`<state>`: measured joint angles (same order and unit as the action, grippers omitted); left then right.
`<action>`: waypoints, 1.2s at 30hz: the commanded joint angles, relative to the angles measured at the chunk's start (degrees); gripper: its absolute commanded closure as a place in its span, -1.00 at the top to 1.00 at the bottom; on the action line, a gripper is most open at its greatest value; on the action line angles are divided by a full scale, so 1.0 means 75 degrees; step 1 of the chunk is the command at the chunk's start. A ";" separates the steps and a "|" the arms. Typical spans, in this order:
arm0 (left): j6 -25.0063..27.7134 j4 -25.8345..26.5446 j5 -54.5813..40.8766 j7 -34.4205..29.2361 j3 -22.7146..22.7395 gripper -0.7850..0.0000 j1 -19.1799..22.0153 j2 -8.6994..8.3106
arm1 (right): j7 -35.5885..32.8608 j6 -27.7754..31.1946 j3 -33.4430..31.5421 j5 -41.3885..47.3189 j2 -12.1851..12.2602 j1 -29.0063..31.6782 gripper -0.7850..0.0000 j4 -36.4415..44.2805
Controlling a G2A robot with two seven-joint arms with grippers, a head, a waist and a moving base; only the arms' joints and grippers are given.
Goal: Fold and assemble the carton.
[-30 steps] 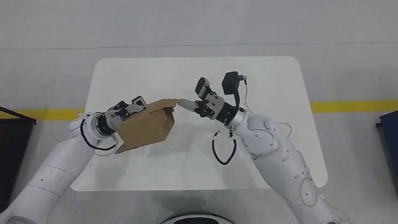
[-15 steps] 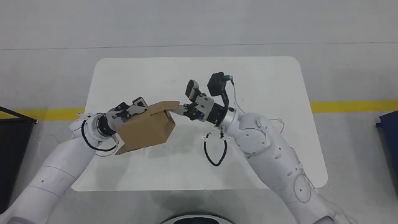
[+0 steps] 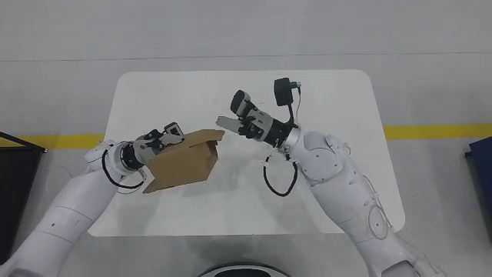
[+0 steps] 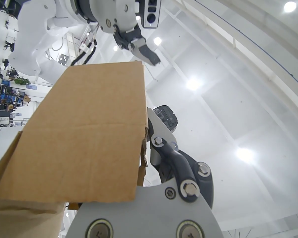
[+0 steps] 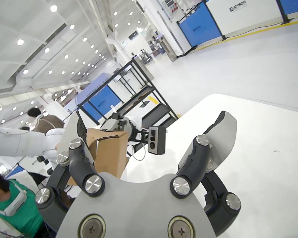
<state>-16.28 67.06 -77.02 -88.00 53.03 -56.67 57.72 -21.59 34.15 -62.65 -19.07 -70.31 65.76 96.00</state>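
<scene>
The brown carton (image 3: 183,161) is held up over the left half of the white table (image 3: 330,100), and my left gripper (image 3: 164,135) is shut on its near-left wall. In the left wrist view the carton (image 4: 84,134) has one of the left fingers (image 4: 164,122) against its side; the other is hidden behind the cardboard. My right gripper (image 3: 229,112) hangs open just beyond the carton's upper right corner, with nothing between its fingers and apart from the flap. From the right wrist the carton (image 5: 111,149) lies beyond the open right gripper (image 5: 149,121).
The table's right half (image 5: 263,137) is bare white surface. A yellow floor line (image 3: 438,131) runs past both sides of the table. A dark bin corner (image 3: 15,169) stands off the left edge.
The right gripper first pressed left against the carton's end flap, then pulled back up and away. The carton's end flap still sticks out, and the carton sits slightly lower.
</scene>
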 commanded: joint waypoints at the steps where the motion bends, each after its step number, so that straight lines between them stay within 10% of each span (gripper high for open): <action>1: 0.0000 -0.0020 -0.0033 0.0000 -0.0007 -1.00 0.0016 0.0002 | -0.0366 0.0208 0.0043 -0.0157 0.0025 -0.0038 1.00 -0.0008; 24: 0.0000 0.0158 0.0055 0.0000 -0.0139 -1.00 0.0018 -0.0064 | -0.1264 -0.0308 0.0396 -0.1704 0.0115 -0.0018 1.00 0.0492; 36: -0.0001 0.0396 -0.0586 0.0000 -0.0274 -1.00 -0.0064 -0.0169 | -0.0179 0.0600 -0.0485 -0.0232 0.0233 0.0483 1.00 0.0076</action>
<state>-16.29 69.95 -81.20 -88.00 51.14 -57.23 56.58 -22.90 38.41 -65.72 -21.66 -68.65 69.28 97.13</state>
